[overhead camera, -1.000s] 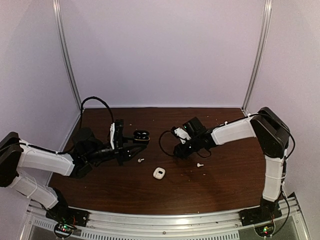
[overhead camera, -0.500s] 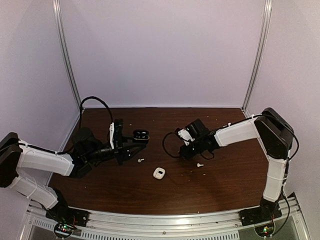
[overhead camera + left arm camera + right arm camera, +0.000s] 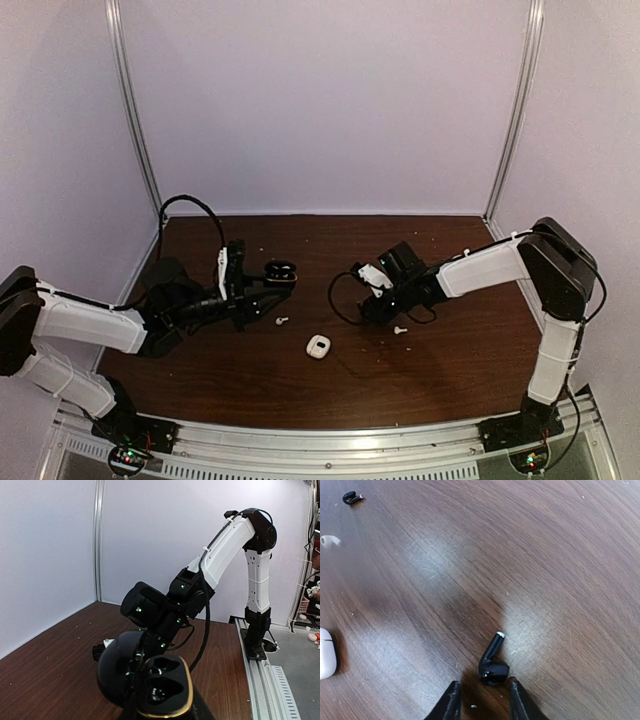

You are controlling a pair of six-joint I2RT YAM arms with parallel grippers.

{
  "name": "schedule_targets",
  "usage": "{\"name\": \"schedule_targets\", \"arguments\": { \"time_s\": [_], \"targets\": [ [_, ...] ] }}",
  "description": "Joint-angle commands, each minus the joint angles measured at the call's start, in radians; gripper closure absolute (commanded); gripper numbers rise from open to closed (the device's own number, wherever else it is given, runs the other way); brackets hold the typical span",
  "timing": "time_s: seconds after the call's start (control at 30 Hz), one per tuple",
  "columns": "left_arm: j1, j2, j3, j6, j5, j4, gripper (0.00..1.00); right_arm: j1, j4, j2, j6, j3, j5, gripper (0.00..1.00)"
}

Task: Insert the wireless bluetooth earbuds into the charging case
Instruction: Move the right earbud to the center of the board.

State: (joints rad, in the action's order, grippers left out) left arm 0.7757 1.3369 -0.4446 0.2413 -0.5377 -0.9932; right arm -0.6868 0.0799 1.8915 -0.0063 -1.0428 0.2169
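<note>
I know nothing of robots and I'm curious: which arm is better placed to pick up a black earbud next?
The right arm. Its tool has a tip on either side of a black earbud lying on the table, while the left tool is busy holding the open black case.

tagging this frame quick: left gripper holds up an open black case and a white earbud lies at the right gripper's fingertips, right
Not quite. The earbud at the fingertips of the right gripper is black, not white; the right wrist view shows it. The rest stands: the left gripper holds up the open black case.
</note>
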Motion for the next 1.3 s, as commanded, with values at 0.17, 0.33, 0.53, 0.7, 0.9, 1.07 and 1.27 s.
{"name": "schedule_targets", "arguments": {
  "time_s": [0.17,0.33,0.53,0.7,0.9,1.07,1.27],
  "targets": [
    [-0.007,-0.024,0.019,-0.017,0.016,-0.059,1.0,0.017,0.0,0.029,0.056,-0.021,0.058,0.62],
    [-0.007,-0.024,0.018,-0.018,0.019,-0.061,1.0,0.018,-0.006,0.064,0.039,-0.053,0.073,0.65],
    [-0.009,-0.035,0.025,-0.013,0.029,-0.061,1.0,0.011,0.021,0.107,-0.05,-0.088,0.129,0.73],
    [-0.015,-0.053,0.035,-0.004,0.034,-0.062,1.0,-0.013,0.082,0.123,-0.149,-0.097,0.282,0.76],
    [-0.021,-0.082,0.045,-0.009,0.044,-0.05,1.0,-0.117,0.2,0.11,-0.282,-0.085,0.392,0.79],
    [-0.023,-0.102,0.057,-0.005,0.049,-0.047,1.0,-0.195,0.289,0.101,-0.297,-0.069,0.295,0.84],
    [-0.024,-0.114,0.068,-0.004,0.049,-0.051,1.0,-0.177,0.258,0.021,-0.214,-0.007,0.086,0.76]
  ]
}}
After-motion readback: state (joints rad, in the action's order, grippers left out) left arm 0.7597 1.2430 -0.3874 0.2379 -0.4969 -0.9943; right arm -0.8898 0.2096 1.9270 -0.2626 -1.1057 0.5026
